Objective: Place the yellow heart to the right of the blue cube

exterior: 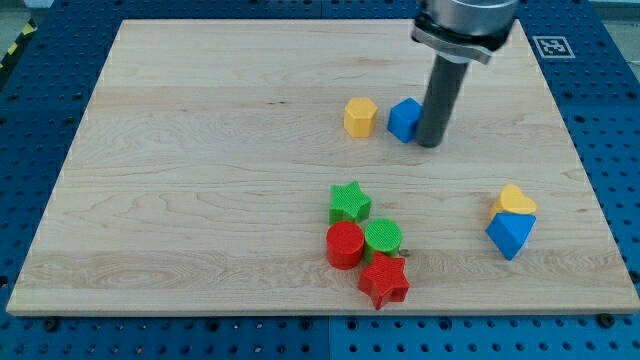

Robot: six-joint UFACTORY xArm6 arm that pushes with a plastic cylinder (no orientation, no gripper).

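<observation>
Wooden board on a blue perforated bench; fiducial tag on the bench off the board's top-right corner.

Left to right:

- Green star, low centre. Red cylinder touches it at its 6 o'clock.
- Yellow hexagonal block, upper centre, at 12 o'clock from the green star, well apart from it.
- Green cylinder, touching the red cylinder at that one's 3 o'clock and just beside the green star at its 5 o'clock.
- Red star, against both cylinders, at 6 o'clock from the green one. These four form one tight cluster.
- Blue cube, at 3 o'clock from the yellow hexagonal block, small gap between them.
- My tip: rod upright, lower end right against the blue cube at its 3–4 o'clock. Looks like contact, can't confirm.
- Yellow heart, right side of the board, at about 4 o'clock from the blue cube and well apart from it and from my tip.
- Blue triangular block, touching the yellow heart at its 6 o'clock.

Jaws: none on this rig, plain rod only, so no open/closed state to report.

Task status: yellow heart not beside the blue cube; my tip occupies the spot at the cube's 3 o'clock.
</observation>
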